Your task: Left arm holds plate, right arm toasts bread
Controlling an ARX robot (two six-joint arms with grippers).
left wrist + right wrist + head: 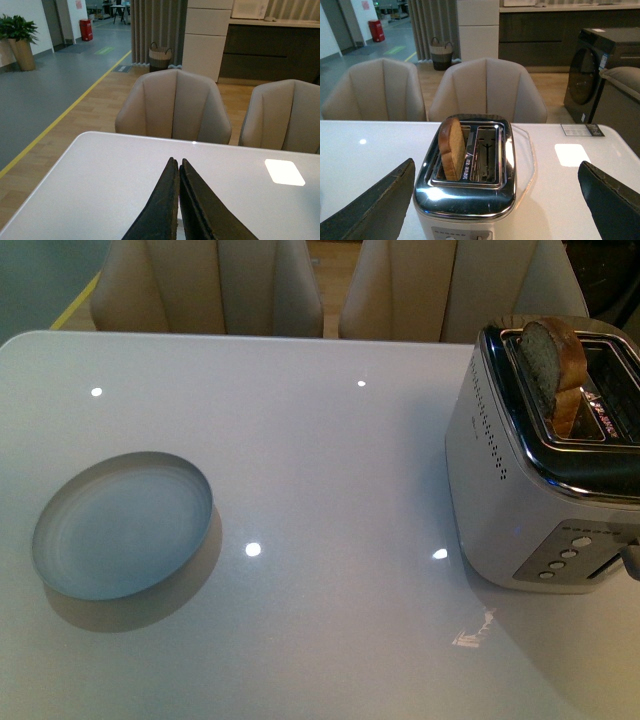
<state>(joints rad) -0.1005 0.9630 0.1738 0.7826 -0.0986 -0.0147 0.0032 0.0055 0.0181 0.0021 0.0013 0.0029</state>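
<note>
Bread (pixel 553 368) stands on edge in the toaster (pixel 530 490) slot nearer the plate side, rounded top up and well proud of the chrome rim. Its long axis runs vertical; its broad faces lie along the slot, and in the front view it leans slightly toward the outer wall of the slot. Second slot is vacant. Plate (pixel 122 525) sits flat on the bench (pixel 330 470), well apart from the toaster, untouched.

My right pincer (pixel 495 200) is spread wide, fingers either side of the toaster and hanging above it, touching nothing. My left pincer (pixel 178 200) has its fingers pressed together, holding nothing, looking across the bench toward the chairs (pixel 175 107); the plate is not in its view.

Risks, as I judge them:
- Left fingers together: they must part before the plate rim can be taken, else they push the plate along the glossy bench.
- Bread is soft and leaning; a pinch on the crust corner could tear it or jam it against the slot wire.
- Right fingers so wide could clip the chrome housing on descent.
</note>
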